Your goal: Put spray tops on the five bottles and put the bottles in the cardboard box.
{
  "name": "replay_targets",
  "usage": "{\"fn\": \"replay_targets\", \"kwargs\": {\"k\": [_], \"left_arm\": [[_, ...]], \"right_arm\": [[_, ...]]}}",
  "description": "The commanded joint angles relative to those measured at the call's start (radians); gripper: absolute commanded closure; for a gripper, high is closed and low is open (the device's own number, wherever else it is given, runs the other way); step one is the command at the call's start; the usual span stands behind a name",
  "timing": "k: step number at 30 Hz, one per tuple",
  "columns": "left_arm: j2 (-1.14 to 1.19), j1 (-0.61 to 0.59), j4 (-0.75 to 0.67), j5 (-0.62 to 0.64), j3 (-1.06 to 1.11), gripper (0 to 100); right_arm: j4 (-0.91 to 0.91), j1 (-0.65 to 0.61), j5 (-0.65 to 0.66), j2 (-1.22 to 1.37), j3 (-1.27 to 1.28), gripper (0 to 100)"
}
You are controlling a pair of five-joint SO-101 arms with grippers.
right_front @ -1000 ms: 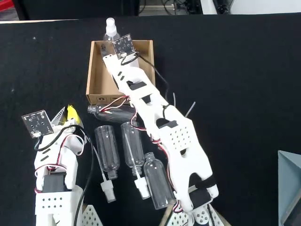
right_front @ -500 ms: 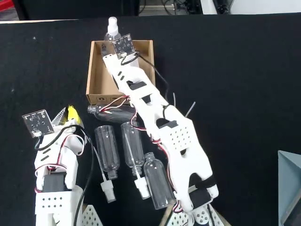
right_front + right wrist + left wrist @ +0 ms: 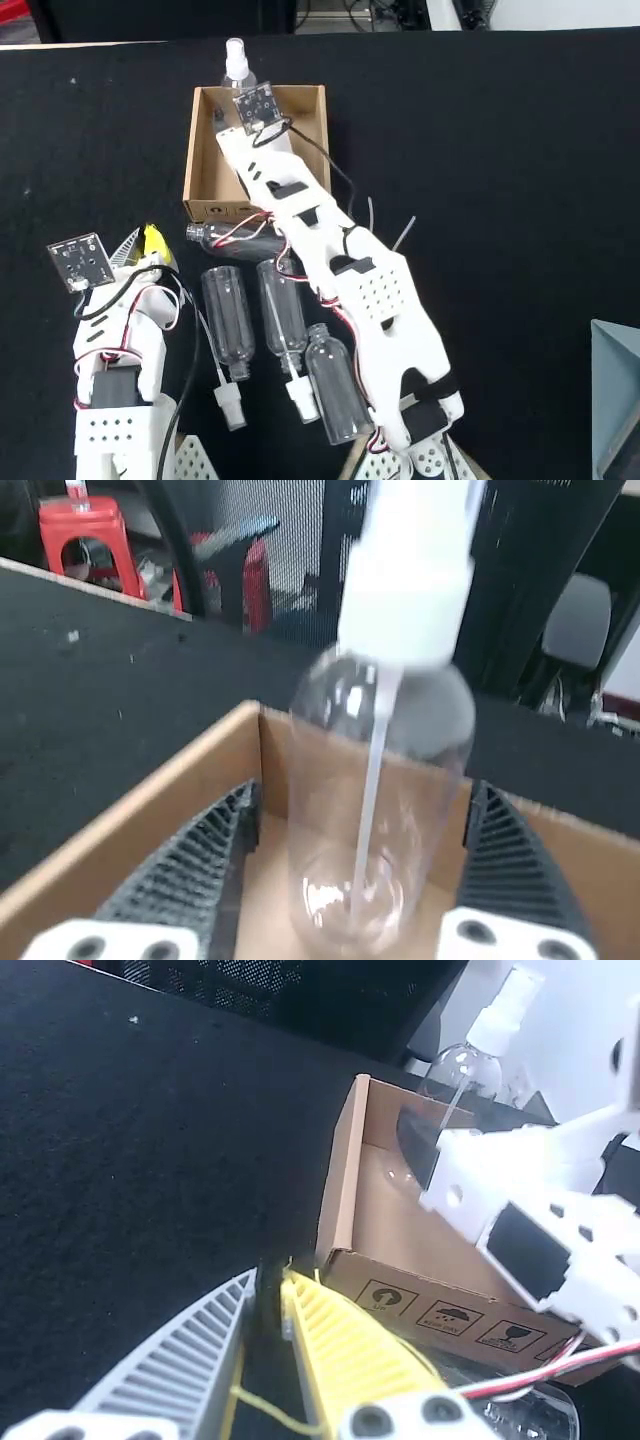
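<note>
The right arm (image 3: 340, 280) stretches across the table to the cardboard box (image 3: 192, 160), and we judge the step in hand to be setting down a capped bottle (image 3: 380, 780). It stands upright at the far end of the box, close to the far wall, with its spray top (image 3: 405, 590) on. The right gripper (image 3: 362, 800) has its jaws spread on either side of the bottle, with a gap showing on at least one side. To finish well, we would draw the gripper straight up and back. Both jaws should stay off the clear wall so the tall, light bottle does not tip, and they should clear the spray top before the arm swings away. The left gripper (image 3: 268, 1278) sits near the box's near corner, its fingers pressed together on nothing.

The table (image 3: 500, 150) is covered in plain black. Beyond it we see dark chairs (image 3: 590, 630) and a red stool (image 3: 85, 535). Four more bottles (image 3: 228, 315) lie on the black surface between the arms, just short of the box. Two loose spray tops (image 3: 230, 405) lie by the necks of two of them.
</note>
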Motion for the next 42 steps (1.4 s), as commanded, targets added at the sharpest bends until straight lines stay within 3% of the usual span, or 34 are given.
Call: {"fn": "replay_targets", "kwargs": {"k": [1,22,42], "left_arm": [[-0.014,-0.007,0.0,-0.009,0.024,96],[-0.014,-0.01,0.0,-0.009,0.024,96],[-0.014,-0.012,0.002,-0.009,0.024,96]], "right_arm": [[-0.015,-0.023,0.011,-0.131,0.015,73.2],[0.089,-0.094,0.003,-0.243,0.111,73.3],[0.094,-0.06,0.003,-0.251,0.133,73.3]]}}
